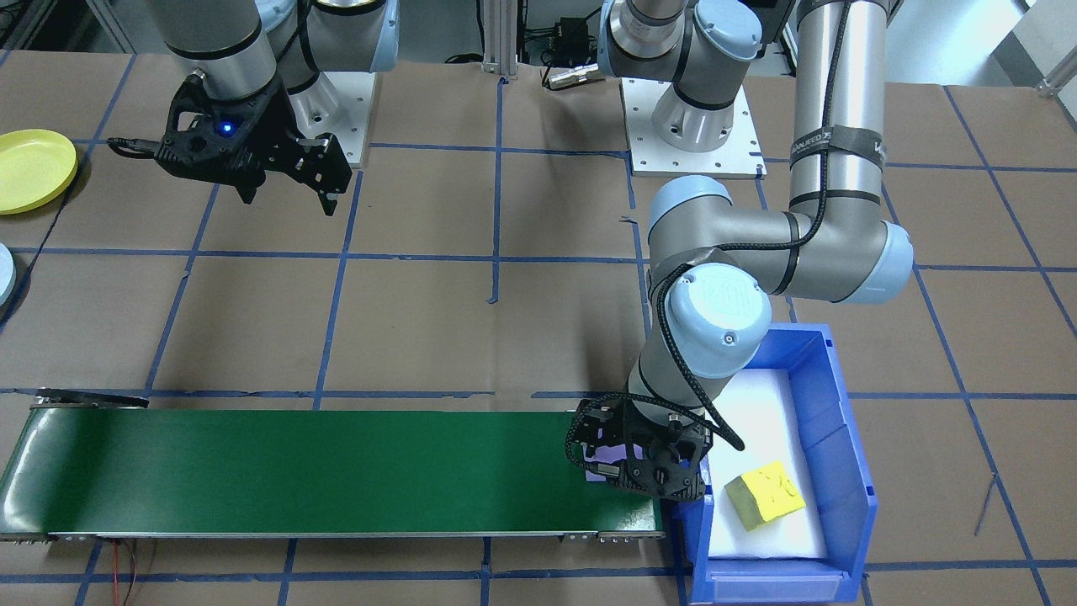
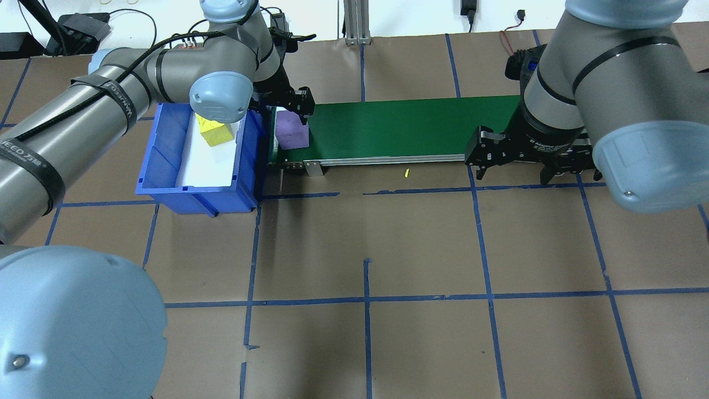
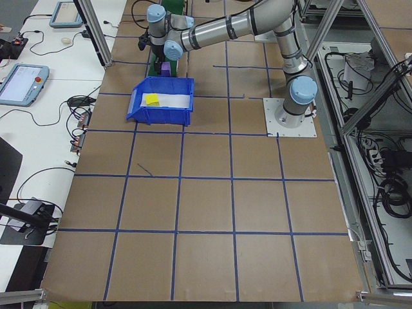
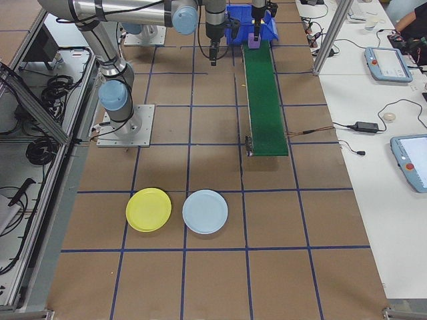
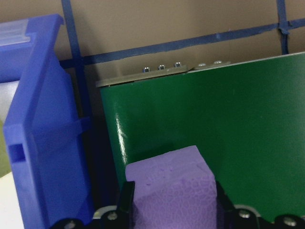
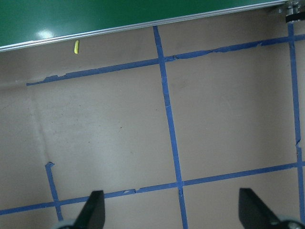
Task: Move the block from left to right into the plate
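Overhead exterior view: the left gripper [image 2: 292,111] is closed around a purple block [image 2: 292,132] at the nine o'clock end of the green conveyor belt [image 2: 399,130], just beside the blue bin [image 2: 166,160] holding a yellow block [image 2: 215,133]. The right gripper [image 2: 512,166] hangs wide apart, holding nothing. A strap on the left arm reads partly "WANJEED". The yellow plate [image 4: 148,209] lies well apart, beside a pale blue plate [image 4: 205,211].

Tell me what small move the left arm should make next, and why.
Probably open the left gripper and lift clear: its fingers sit either side of the purple block, which already looks set down on the green belt beside the blue bin.
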Controlling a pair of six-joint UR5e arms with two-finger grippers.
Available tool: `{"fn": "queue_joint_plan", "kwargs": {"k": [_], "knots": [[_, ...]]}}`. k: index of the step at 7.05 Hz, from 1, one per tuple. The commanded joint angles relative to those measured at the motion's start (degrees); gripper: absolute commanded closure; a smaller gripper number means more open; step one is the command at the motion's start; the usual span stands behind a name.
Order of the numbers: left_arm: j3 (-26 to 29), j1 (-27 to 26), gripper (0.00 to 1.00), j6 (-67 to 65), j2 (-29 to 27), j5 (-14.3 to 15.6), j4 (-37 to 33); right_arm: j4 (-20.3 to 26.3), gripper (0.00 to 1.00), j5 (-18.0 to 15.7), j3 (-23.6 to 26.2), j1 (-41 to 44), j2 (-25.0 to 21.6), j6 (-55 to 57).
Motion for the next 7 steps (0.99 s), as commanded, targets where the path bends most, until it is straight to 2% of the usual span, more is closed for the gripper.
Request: {"fn": "queue_joint_plan", "kwargs": {"k": [1,2,4,5,7], "knots": [[1.93,-0.69,0.00,-0.04,4.12,1.14,-0.53,-6.24,0.00,0.65,-0.79,-0.04,5.27,0.58],[3.51,1.49,0.00,-2.39,4.05,3.59,-0.62,-11.76,0.00,5.61,-2.88,-0.04,10.71,0.76],[3.01,7.72,0.00,-8.90,3.53,3.43,-0.54,-12.61,0.00,7.50,-13.39,0.05,20.46,1.03],[3.34,10.10,0.00,-12.05,1.61,3.00,-0.54,-12.79,0.00,11.08,-17.45,0.05,24.87,2.42],[2.91,12.40,0.00,-12.96,-1.56,2.82,-0.10,-18.91,0.00,17.14,-20.30,0.13,32.17,5.24]]}}
